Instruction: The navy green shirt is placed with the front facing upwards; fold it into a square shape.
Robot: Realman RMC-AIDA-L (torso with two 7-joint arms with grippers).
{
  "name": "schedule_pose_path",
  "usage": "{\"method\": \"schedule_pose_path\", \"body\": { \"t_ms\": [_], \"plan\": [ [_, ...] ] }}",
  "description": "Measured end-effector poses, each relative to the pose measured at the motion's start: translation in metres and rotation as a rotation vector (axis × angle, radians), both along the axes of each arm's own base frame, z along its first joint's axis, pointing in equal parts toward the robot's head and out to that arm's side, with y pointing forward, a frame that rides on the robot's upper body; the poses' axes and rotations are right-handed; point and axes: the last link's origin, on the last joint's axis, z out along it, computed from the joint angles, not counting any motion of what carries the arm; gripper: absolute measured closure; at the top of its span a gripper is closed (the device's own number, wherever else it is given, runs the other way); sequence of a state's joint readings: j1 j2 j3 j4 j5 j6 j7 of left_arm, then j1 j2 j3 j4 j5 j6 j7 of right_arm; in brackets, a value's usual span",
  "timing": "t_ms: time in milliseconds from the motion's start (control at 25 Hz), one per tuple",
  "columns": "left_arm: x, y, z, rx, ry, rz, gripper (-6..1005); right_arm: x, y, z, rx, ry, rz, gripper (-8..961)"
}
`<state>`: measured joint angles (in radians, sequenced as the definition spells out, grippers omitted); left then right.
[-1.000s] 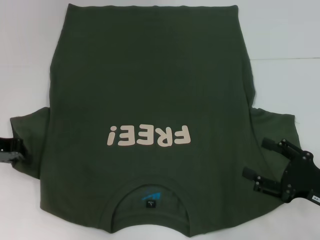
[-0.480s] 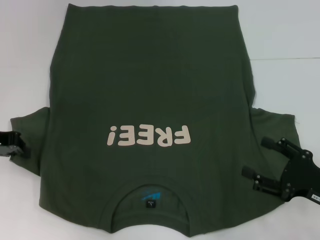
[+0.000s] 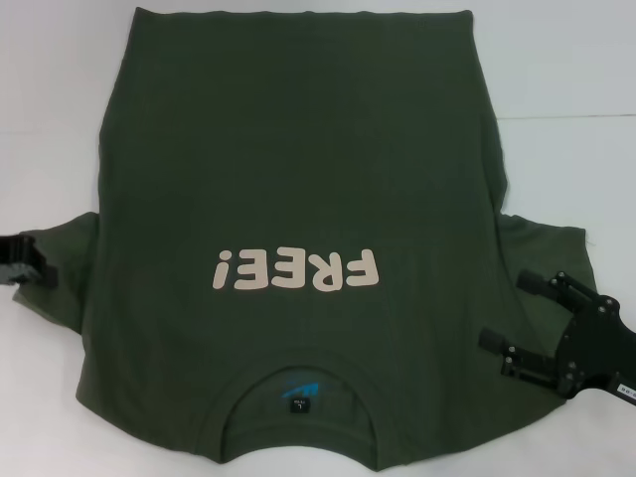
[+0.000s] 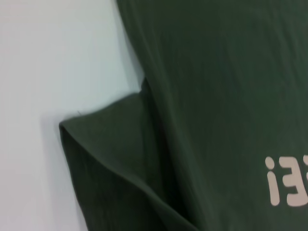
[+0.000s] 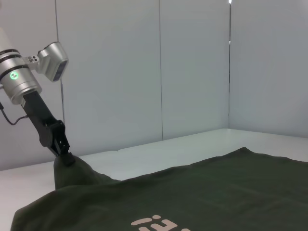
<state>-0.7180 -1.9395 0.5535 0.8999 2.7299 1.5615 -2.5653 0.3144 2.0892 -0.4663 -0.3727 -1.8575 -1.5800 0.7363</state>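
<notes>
Here the navy green shirt [image 3: 298,199] lies face-up, left gripper [image 3: 35,270] pinching its sleeve, right gripper [image 3: 517,318] fingers apart.

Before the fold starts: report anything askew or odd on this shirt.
The navy green shirt lies front up and mostly flat. Its left sleeve is bunched and lifted where the left end effector pinches it. The right end effector hovers open over the other sleeve.

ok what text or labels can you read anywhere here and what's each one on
"FREE!": pale lettering on the chest of the navy green shirt, upside down in the head view.
Blue neck label inside the collar: a mark on it, too small to read.
Small dark tag below it: print too small to read.
White sticker on the right tool: blurred, unreadable.
</notes>
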Motion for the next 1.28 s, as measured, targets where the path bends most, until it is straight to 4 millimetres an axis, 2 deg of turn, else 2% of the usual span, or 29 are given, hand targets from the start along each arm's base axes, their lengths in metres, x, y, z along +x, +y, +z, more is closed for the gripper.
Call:
{"method": "schedule_pose_path", "body": {
  "t_ms": [640,1280],
  "plan": [
    [0.001,0.009,0.028,0.073,0.047,-0.017,986,0.0,0.0,0.0,-0.001,0.002,0.0,27],
    [0.019,0.027,0.065,0.169,0.103,-0.074,984,-0.002,0.0,-0.001,-0.006,0.009,0.0,27]
  ]
}}
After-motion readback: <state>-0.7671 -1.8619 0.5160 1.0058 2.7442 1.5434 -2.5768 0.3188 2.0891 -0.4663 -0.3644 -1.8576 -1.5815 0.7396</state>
